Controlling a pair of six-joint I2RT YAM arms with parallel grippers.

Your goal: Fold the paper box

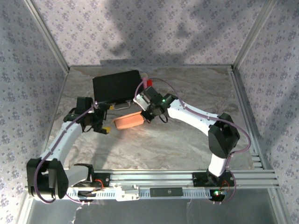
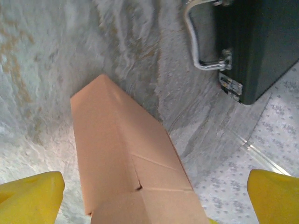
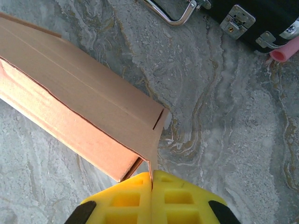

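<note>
The paper box (image 3: pixel 84 107) is held by one thin end flap, with the right gripper (image 3: pixel 152 186) clamped tight on it and the box stretching away ahead of the fingers. The left gripper (image 2: pixel 154 193) is spread wide, with the far end sitting between its fingers, untouched I think. My worry is that any tug or twist tears or creases that flap, or it just slips out

Bottom edge cuts paper box (image 2: pixel 126 163) near end; black case (image 2: pixel 257 46) cropped top-right.
</note>
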